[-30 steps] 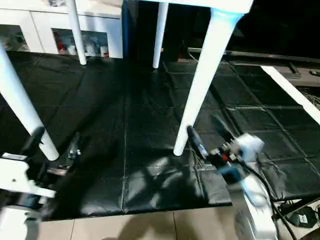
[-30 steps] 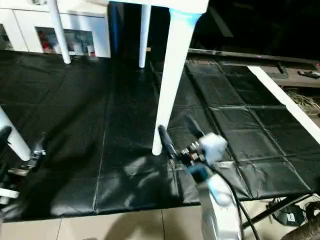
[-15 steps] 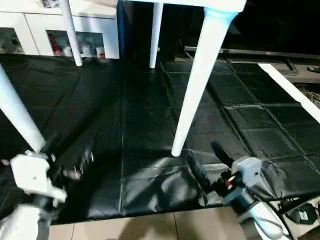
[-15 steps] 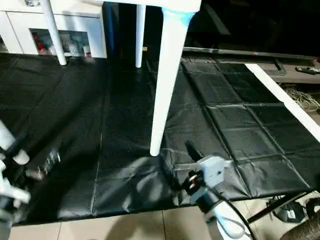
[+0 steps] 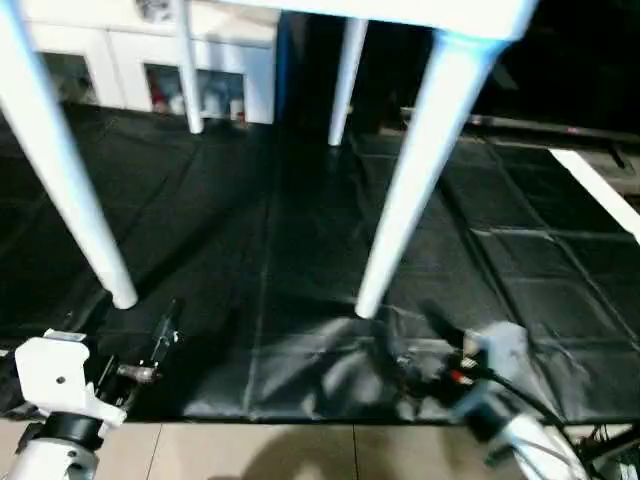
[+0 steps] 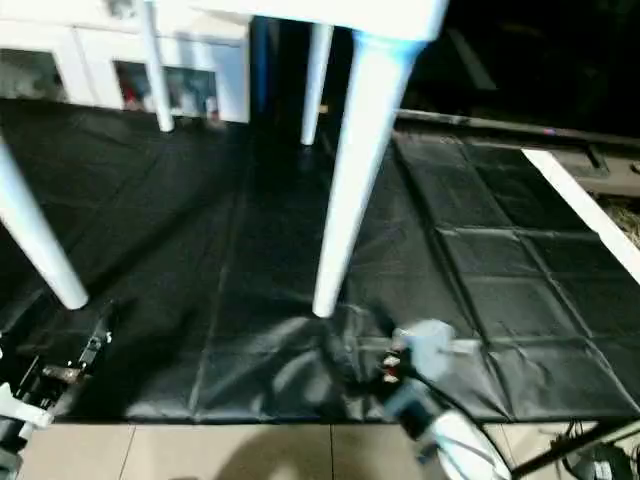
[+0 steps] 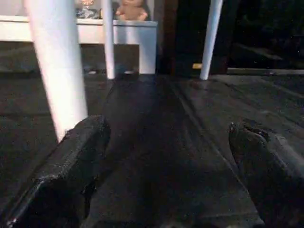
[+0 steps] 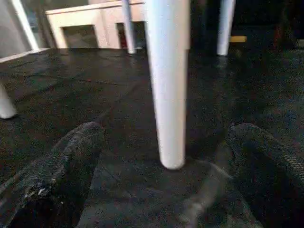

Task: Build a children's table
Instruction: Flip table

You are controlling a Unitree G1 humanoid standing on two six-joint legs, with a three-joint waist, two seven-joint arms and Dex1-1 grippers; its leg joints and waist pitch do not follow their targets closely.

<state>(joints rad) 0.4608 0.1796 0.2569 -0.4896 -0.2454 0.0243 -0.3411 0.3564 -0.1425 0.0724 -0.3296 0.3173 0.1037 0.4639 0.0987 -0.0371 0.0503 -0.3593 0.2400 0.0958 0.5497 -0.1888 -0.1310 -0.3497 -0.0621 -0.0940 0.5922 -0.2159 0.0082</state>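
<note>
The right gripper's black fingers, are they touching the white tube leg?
Apart. In the right wrist view both fingers stand wide of the leg, black mat between.

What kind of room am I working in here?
Probably a home living room: a black mat spread over a work table above the tiled floor, a white cabinet with glass doors, and the children's table standing on the mat.

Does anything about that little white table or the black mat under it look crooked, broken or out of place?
Nothing serious stands out. The children's table stands upright on the black mat, all four legs planted; the near right leg slants, but so do the others. The mat is rumpled just beyond the open right gripper. The left gripper is open too, holding nothing.
</note>
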